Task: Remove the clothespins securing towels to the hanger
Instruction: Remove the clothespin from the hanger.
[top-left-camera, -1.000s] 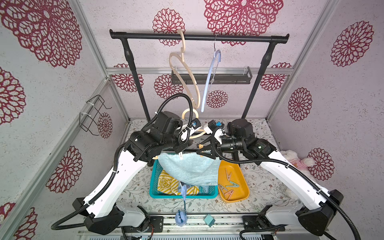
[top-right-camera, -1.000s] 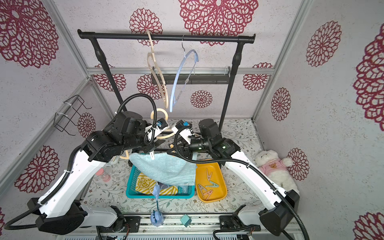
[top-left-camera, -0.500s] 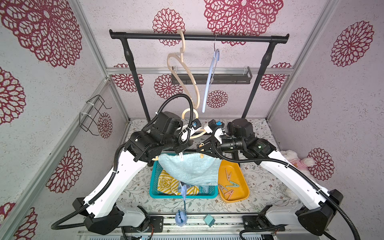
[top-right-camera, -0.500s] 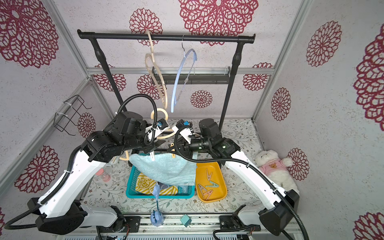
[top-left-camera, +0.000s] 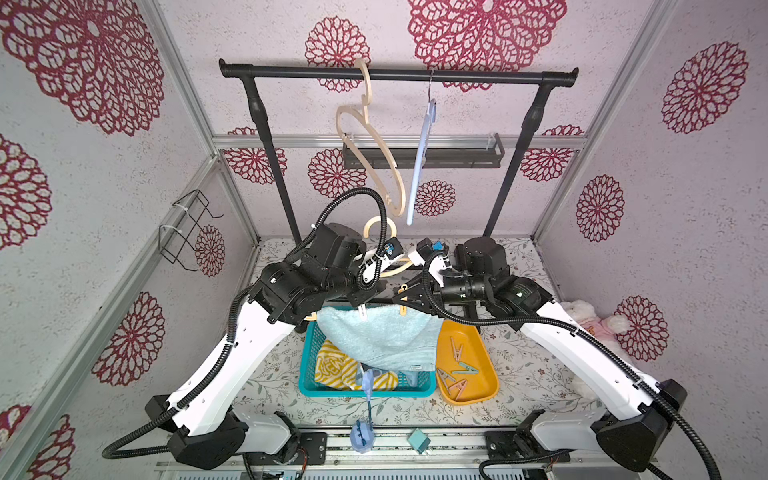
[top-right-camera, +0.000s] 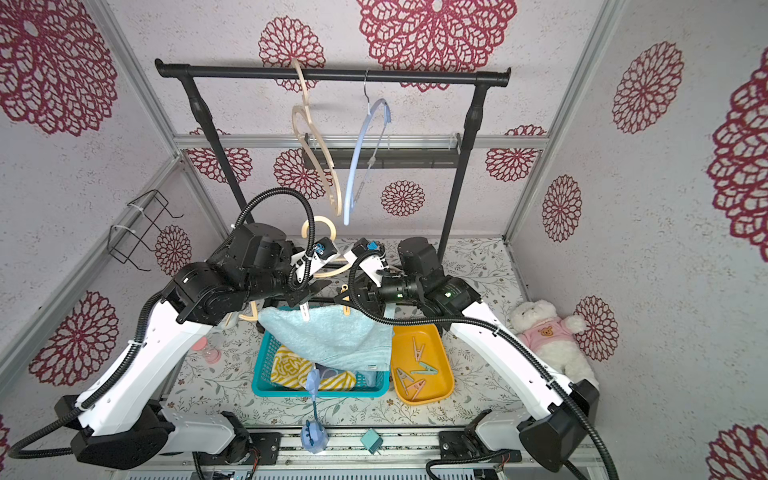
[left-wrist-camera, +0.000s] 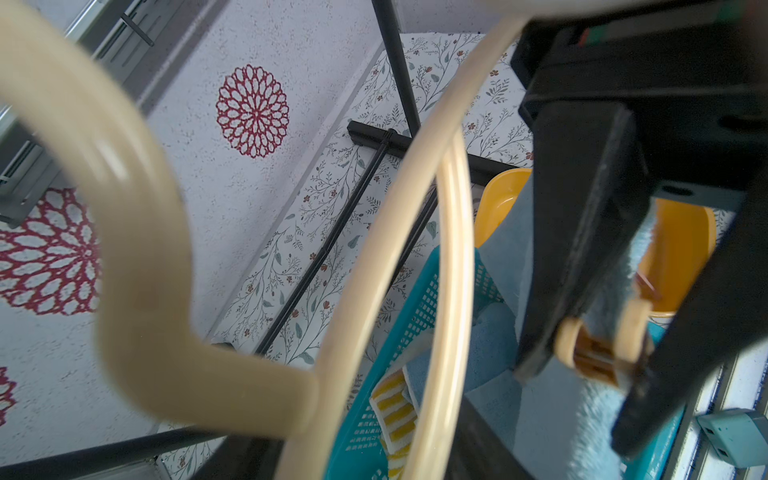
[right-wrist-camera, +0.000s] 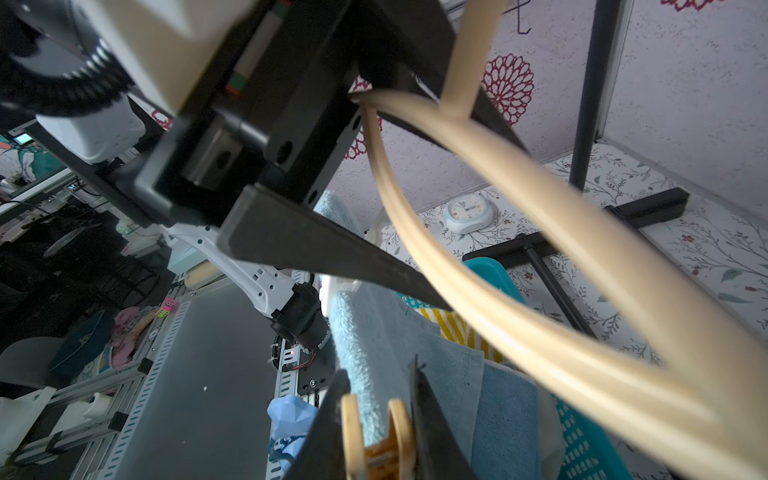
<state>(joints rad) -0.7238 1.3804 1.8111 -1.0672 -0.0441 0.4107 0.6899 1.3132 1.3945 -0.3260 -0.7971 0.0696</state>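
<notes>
Late stage: 2 towels in basket, 4 clothespins in tray; last towel pinned to hanger by white pin & beige pin, R end effector clamped on latter, L end effector gripping hanger.

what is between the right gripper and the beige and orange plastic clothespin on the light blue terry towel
Nothing visible. The right gripper has its fingers on either side of the beige and orange plastic clothespin, apparently touching it, on the light blue terry towel.

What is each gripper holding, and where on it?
Left gripper holds the beige hanger near its neck; right gripper pinches the beige clothespin by its handle ends.
</notes>
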